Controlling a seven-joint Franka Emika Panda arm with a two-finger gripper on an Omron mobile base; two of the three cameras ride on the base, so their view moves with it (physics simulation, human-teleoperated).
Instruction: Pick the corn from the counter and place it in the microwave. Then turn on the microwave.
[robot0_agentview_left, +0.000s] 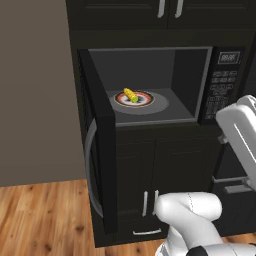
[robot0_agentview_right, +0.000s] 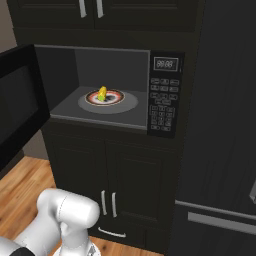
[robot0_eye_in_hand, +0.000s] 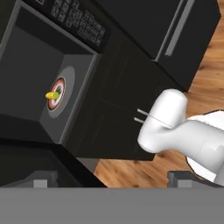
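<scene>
Corn cob on the microwave's turntable plate

The corn (robot0_agentview_left: 130, 95) lies inside the open microwave (robot0_agentview_left: 150, 85); small, light, stiff, rollable, best pinched across its middle. The claw (robot0_eye_in_hand: 111, 180) is spread, empty.

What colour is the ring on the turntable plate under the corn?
Red, around a white plate with a dark centre, under the yellow corn. Best seen in the left base view.

One corn (robot0_agentview_left: 130, 95), one turntable plate (robot0_agentview_left: 145, 102), one microwave (robot0_agentview_left: 226, 85), two upper cabinet handles (robot0_agentview_left: 169, 7)
</scene>
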